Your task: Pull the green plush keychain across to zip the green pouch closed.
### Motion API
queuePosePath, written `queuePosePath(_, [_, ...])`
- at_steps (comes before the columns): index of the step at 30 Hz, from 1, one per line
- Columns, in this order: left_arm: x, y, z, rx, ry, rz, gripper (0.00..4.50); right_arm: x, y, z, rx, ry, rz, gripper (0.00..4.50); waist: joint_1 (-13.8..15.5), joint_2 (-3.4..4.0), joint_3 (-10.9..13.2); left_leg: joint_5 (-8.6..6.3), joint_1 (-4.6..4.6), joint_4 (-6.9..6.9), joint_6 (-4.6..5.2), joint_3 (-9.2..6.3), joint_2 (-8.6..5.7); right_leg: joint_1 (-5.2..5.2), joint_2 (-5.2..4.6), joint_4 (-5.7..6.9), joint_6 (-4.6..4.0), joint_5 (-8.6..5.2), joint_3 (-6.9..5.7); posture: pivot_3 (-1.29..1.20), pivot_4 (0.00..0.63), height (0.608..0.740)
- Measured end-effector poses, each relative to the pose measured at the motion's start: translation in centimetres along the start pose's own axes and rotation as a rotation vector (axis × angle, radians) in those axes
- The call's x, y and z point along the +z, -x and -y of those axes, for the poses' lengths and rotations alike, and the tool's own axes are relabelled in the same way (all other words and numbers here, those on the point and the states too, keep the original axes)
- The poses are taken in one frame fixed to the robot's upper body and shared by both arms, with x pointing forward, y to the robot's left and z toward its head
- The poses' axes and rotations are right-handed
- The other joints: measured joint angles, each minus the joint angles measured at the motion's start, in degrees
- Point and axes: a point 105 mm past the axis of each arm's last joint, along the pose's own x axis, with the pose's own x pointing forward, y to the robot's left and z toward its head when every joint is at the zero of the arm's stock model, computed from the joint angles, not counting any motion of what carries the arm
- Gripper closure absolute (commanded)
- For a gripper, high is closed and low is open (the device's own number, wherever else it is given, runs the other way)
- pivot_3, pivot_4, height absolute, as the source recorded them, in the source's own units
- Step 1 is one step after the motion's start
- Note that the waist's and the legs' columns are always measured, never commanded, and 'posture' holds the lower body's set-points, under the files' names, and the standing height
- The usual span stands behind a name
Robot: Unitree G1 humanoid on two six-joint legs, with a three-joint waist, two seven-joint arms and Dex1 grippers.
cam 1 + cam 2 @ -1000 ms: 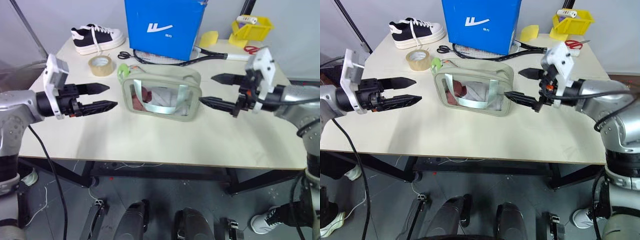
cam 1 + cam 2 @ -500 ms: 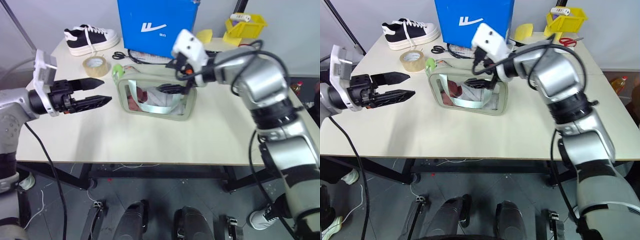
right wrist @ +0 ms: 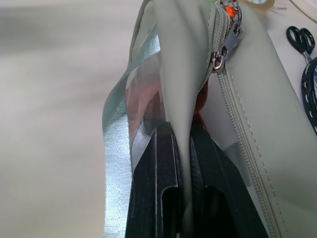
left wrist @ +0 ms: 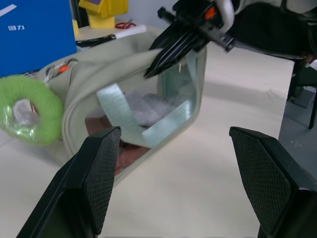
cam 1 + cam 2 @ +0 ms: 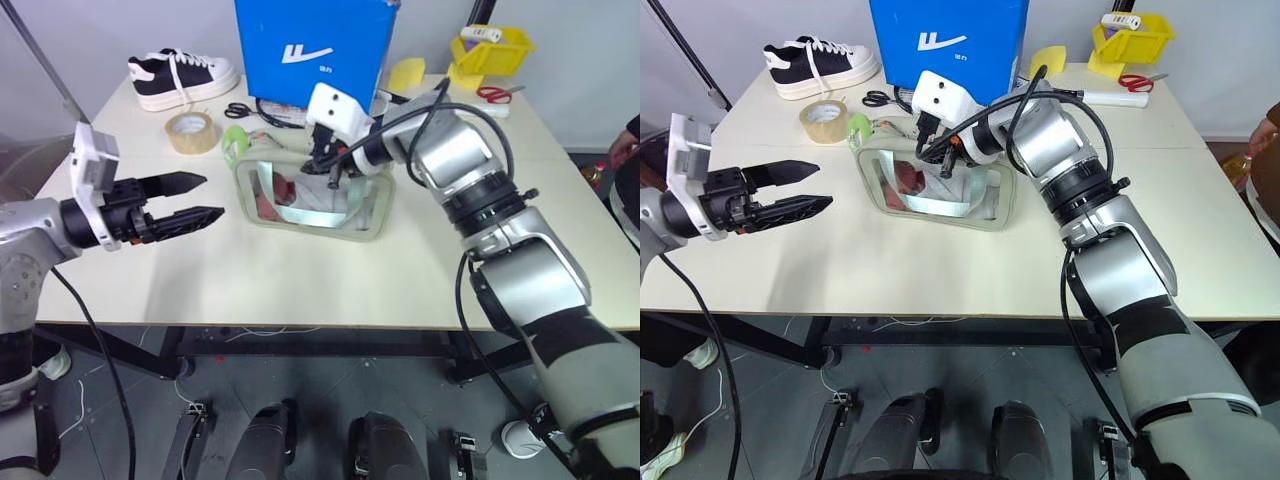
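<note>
The green pouch lies mid-table, its clear front window showing red and white contents, its zip open along the top. The green plush keychain rests at the pouch's left end, fuzzy and ring-shaped, also close in the left wrist view. My right gripper reaches over the pouch from the right and is shut on the fabric rim of its front wall. My left gripper hovers open to the left of the pouch, level, holding nothing, apart from the keychain.
Behind the pouch stands a blue box. A tan tape roll, a black-and-white shoe and black scissors lie at the back left. A yellow bin and red scissors sit back right.
My right arm swung from the pouch's right side across over its top, and its fingers went from open to shut on the front rim. The left gripper stayed put.
</note>
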Motion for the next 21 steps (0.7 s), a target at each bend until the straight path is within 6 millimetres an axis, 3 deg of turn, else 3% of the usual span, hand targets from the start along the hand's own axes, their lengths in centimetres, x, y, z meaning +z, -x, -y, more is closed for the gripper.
queuePosePath(5, [0.1,-0.1,-0.3,0.014,0.0,0.004,0.75,0.2,2.3,-1.7,0.048,0.02,0.025,4.48,0.1,-0.01,0.0,-0.03,0.01,0.01,0.05,0.08,0.0,0.0,-0.02,0.0,0.0,0.0,0.06,0.0,0.15,0.716])
queuePosePath(13, [0.4,-0.4,-0.5,0.009,-0.005,0.018,0.75,-0.5,2.6,-6.3,0.129,0.008,0.025,4.48,-0.03,-0.02,-0.01,-0.09,0.04,0.05,0.16,0.09,0.07,-0.03,-0.03,0.08,-0.02,0.01,0.11,0.0,0.15,0.716])
queuePosePath(17, [0.2,-0.5,-0.5,0.011,-0.005,0.013,0.75,-0.6,2.6,-7.3,0.126,-0.002,0.025,2.89,-0.01,-0.02,-0.01,-0.06,0.06,0.08,0.2,0.09,0.08,-0.02,-0.02,0.08,-0.05,0.06,0.12,0.0,0.15,0.716])
queuePosePath(21, [0.2,-0.6,-0.5,-0.001,-0.007,0.009,0.75,-0.3,3.5,-7.3,0.108,-0.011,0.041,0.78,0.3,-0.02,-0.01,-0.06,0.05,0.1,0.24,0.09,0.08,-0.01,-0.03,0.08,-0.04,0.08,0.12,0.0,0.15,0.716])
